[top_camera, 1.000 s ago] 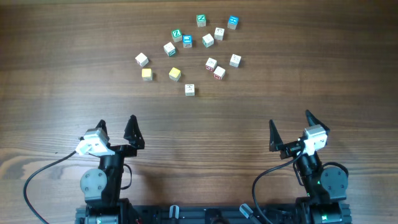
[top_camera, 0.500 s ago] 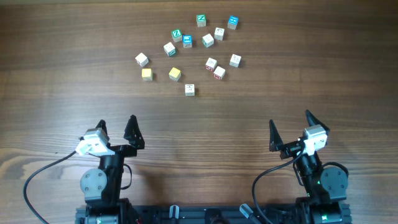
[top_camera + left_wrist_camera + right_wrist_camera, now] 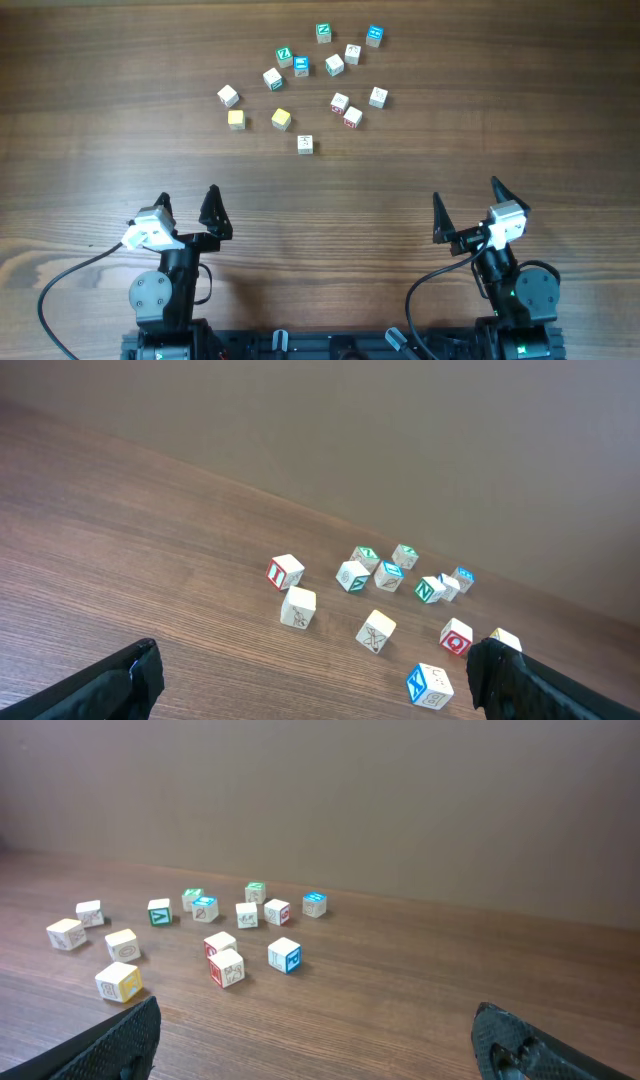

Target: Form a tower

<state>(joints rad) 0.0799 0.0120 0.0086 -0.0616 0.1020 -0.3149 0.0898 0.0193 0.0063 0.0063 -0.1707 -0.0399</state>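
The brown wooden counter (image 3: 100, 80) held the letter cubes (image 3: 340, 102) scattered in a single layer at its far middle, with two yellow cubes (image 3: 281, 119) on the cluster's near left. Well apart from them, near the front edge, the left tool (image 3: 188, 195) and the right tool (image 3: 466, 190) hovered with fingers spread wide, holding nothing.

A brown wooden tabletop (image 3: 100, 80) fills the scene, its grain running left to right. A plain grey-brown wall (image 3: 400, 800) rises behind its far edge. One blue-topped cube (image 3: 374, 36) lies loose at the far right of the scatter. A second blue-topped cube (image 3: 301, 66) lies left of it and nearer.
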